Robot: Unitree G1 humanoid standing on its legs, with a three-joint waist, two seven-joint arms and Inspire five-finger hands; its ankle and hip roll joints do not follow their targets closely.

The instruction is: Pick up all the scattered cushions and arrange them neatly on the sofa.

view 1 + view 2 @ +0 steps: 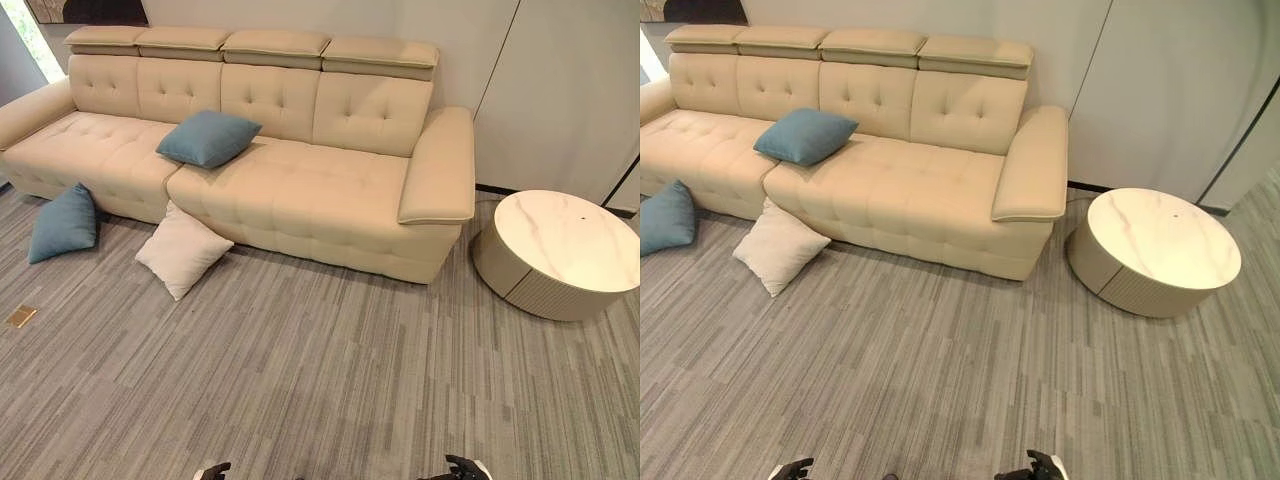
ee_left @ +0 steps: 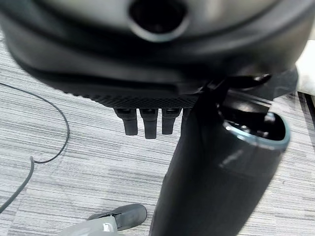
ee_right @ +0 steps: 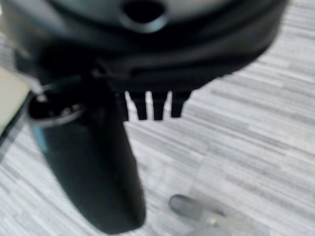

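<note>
A cream sofa [image 1: 300,190] stands along the far wall. One blue cushion [image 1: 208,138] lies tilted on its seat, near the middle. A second blue cushion [image 1: 64,223] leans against the sofa's front on the floor at the left. A white cushion [image 1: 182,250] also rests on the carpet, propped against the sofa's base below the seated cushion. My left hand [image 1: 213,470] and right hand [image 1: 460,468] hang low at the near edge, far from the cushions. The left hand's fingers [image 2: 145,123] and the right hand's fingers [image 3: 152,105] are straight and hold nothing.
A round white marble-topped table [image 1: 560,250] stands right of the sofa's armrest [image 1: 440,165]. A small brass floor plate [image 1: 20,316] sits in the carpet at the left. Wide grey striped carpet [image 1: 330,370] lies between me and the sofa.
</note>
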